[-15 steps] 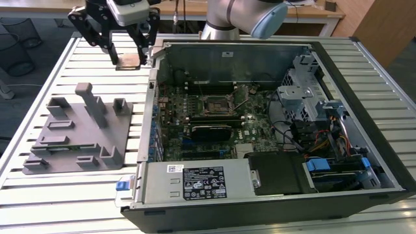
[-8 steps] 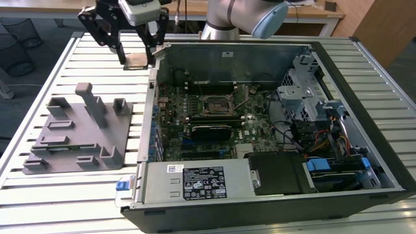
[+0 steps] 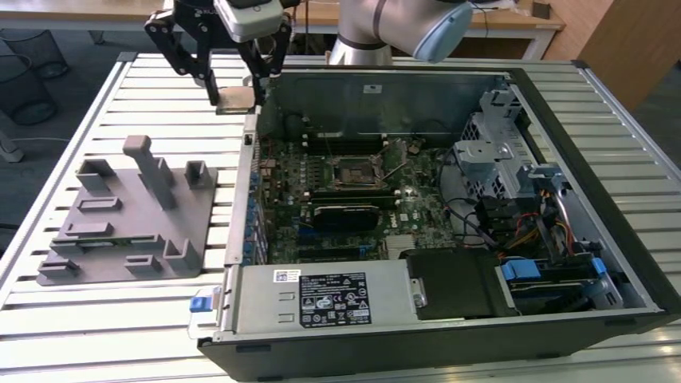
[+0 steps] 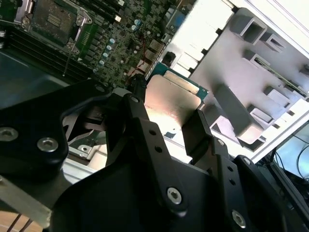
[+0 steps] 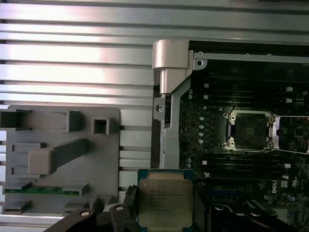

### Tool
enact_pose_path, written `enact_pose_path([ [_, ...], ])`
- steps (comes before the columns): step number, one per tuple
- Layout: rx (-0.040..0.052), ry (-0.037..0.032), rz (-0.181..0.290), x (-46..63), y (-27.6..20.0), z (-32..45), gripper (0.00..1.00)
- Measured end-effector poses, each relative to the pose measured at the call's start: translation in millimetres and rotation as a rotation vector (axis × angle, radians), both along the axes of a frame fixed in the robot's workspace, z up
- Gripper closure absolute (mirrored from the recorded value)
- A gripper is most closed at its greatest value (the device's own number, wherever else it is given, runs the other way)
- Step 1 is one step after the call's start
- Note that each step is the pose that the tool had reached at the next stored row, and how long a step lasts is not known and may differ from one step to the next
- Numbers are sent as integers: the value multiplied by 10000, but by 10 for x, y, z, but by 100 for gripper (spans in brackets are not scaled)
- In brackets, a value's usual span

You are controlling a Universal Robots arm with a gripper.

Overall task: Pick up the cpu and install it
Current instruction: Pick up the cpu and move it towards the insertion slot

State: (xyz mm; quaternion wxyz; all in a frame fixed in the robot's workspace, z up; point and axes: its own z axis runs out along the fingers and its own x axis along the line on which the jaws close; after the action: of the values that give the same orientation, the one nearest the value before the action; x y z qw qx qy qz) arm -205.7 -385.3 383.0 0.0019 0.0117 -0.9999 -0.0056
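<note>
The cpu (image 3: 236, 100) is a flat square chip with a silver top and a green rim. It hangs in the air with my gripper (image 3: 234, 89) shut on two of its edges. In the exterior view it is above the slatted table, just outside the far left corner of the open computer case (image 3: 596, 239). Both wrist views show the cpu (image 4: 174, 99) (image 5: 165, 200) between the black fingers (image 4: 200, 130). The empty motherboard socket (image 3: 355, 171) (image 5: 251, 129) (image 4: 55, 17) lies inside the case, well apart from the chip, with its metal frame around it.
A grey plastic fixture plate (image 3: 127, 215) (image 5: 58, 159) with upright posts lies on the table at the exterior view's left of the case. The case wall (image 5: 166, 87) stands between the chip and the motherboard. Drive cages and cables (image 3: 511, 183) crowd the case's right side.
</note>
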Motion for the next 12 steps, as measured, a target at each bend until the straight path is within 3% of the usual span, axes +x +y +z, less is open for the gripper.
enact_pose_path([
  [12,0,-1,1,173,0,-3,46],
])
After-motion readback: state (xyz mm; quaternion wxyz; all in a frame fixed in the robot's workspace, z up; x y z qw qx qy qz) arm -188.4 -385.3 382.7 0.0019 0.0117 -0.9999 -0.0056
